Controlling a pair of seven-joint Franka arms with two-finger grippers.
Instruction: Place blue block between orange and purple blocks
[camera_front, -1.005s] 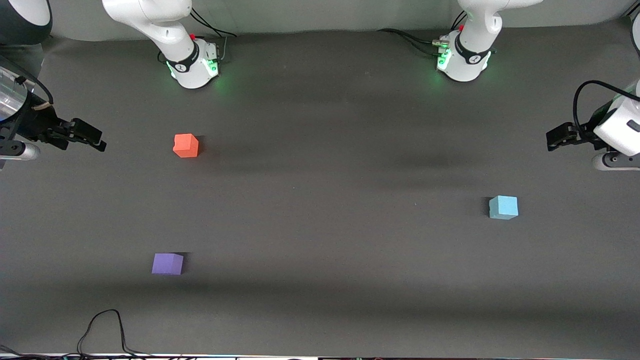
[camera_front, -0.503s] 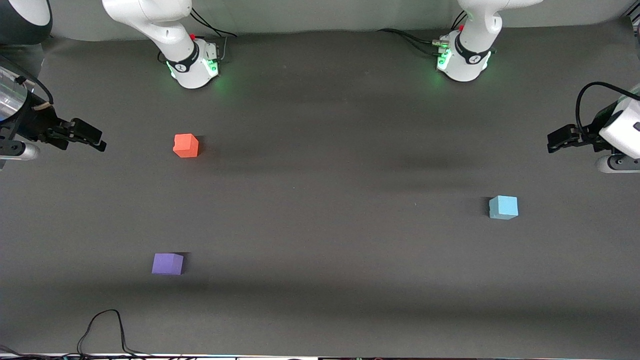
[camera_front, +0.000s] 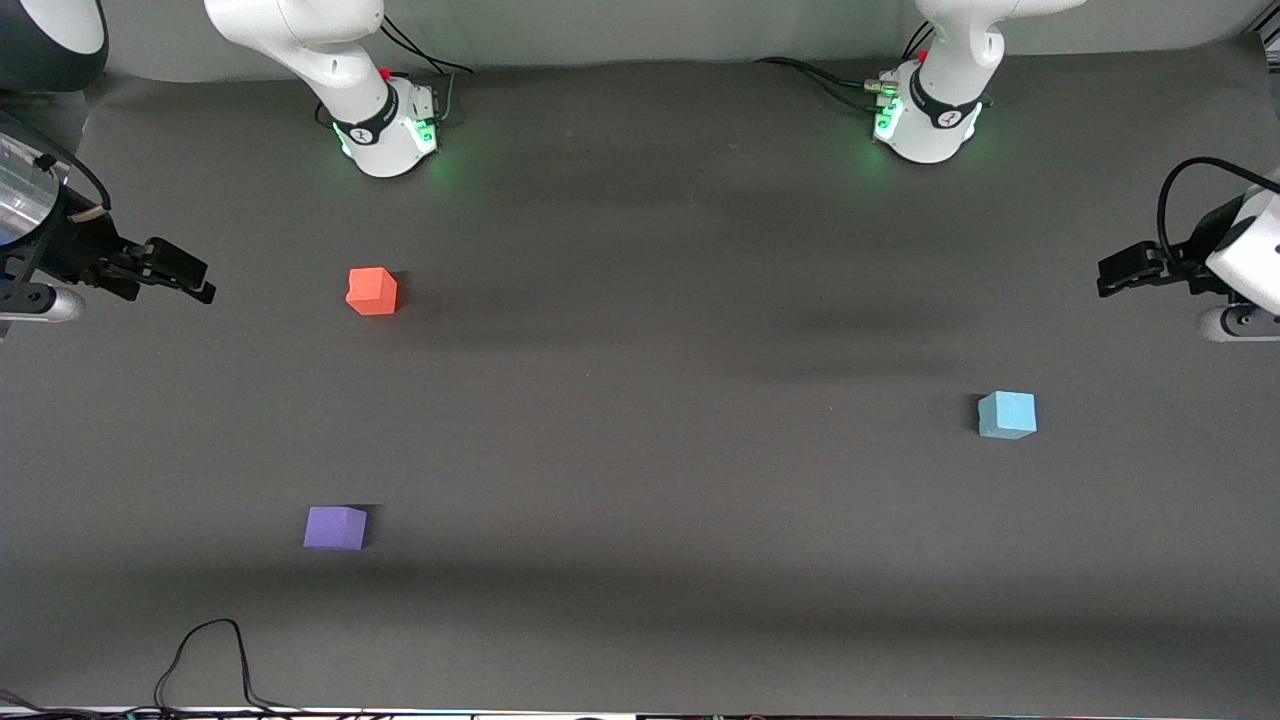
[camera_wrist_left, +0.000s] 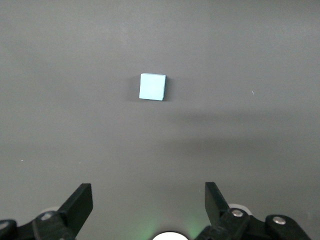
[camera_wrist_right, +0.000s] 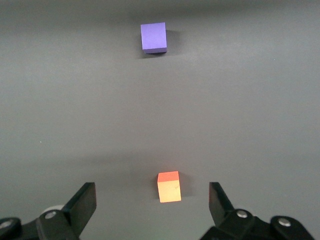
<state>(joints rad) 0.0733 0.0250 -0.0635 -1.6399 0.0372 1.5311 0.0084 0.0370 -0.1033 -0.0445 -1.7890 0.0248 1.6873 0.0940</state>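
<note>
Three cubes on the worktop (camera_front: 640, 620), none yet touched. Blue block (camera_front: 1007, 414) resting toward the left arm's end, well apart from the other two. Orange block (camera_front: 372, 291) and purple block (camera_front: 335, 527) lying toward the right arm's end, purple nearer the front camera, bare worktop between them. Left end effector (camera_front: 1108, 274) hanging over the worktop's edge at the left arm's end, fingers spread wide and empty in the left wrist view (camera_wrist_left: 145, 202), blue block (camera_wrist_left: 152, 86) ahead of it. Right end effector (camera_front: 198, 284) waiting over the right arm's end, likewise released and empty (camera_wrist_right: 152, 202), orange block (camera_wrist_right: 169, 186) just ahead between its fingers, purple block (camera_wrist_right: 153, 37) farther off.

Likely risks: a descent off-centre nudging the light foam-like cube instead of straddling it; a corner-on grip letting it twist out; a long carry across the worktop ending off the line between orange and purple, or knocking either one on release
</note>
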